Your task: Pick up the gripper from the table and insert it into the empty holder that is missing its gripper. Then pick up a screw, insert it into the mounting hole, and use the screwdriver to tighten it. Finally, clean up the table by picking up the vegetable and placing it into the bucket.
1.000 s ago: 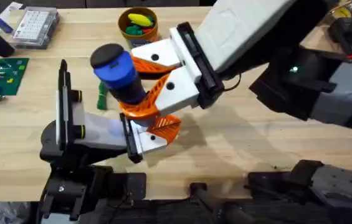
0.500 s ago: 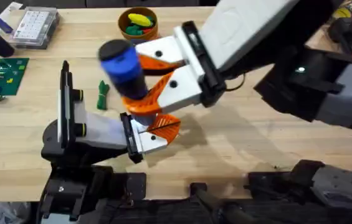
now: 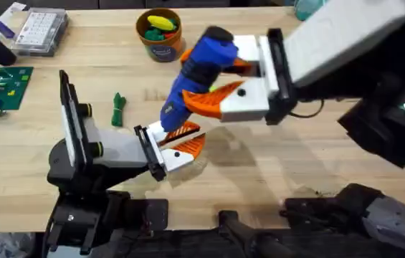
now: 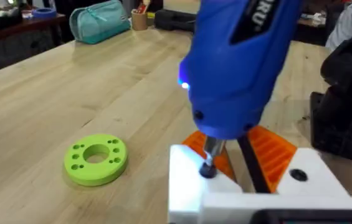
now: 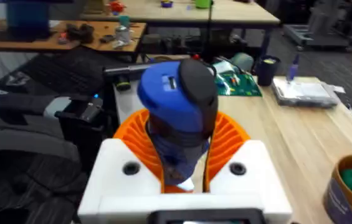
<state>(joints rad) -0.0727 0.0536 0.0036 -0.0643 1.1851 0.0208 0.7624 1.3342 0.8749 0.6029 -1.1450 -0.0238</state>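
- Two arms work over the wooden table (image 3: 274, 165); nearest the bases, the left gripper (image 3: 175, 145) lies low, its white block and orange fingers pointing right, and I cannot tell whether those fingers are spread or pressed together.
- Just above it, the screwdriver (image 3: 195, 75) tilts with its tip down on the white holder (image 4: 191, 186), the bit apparently seated on a small dark screw, though that spot is tiny.
- Beside the bit, the orange ribbed gripper (image 4: 275, 152) sits in the holder.
- Reaching in from the right, the right gripper (image 3: 224, 82) pinches the screwdriver's blue handle between its orange pads.
- Left of the tool, a green vegetable (image 3: 118, 109) lies on the wood.
- Farthest back, the bucket (image 3: 159, 36) holds yellow and green pieces.
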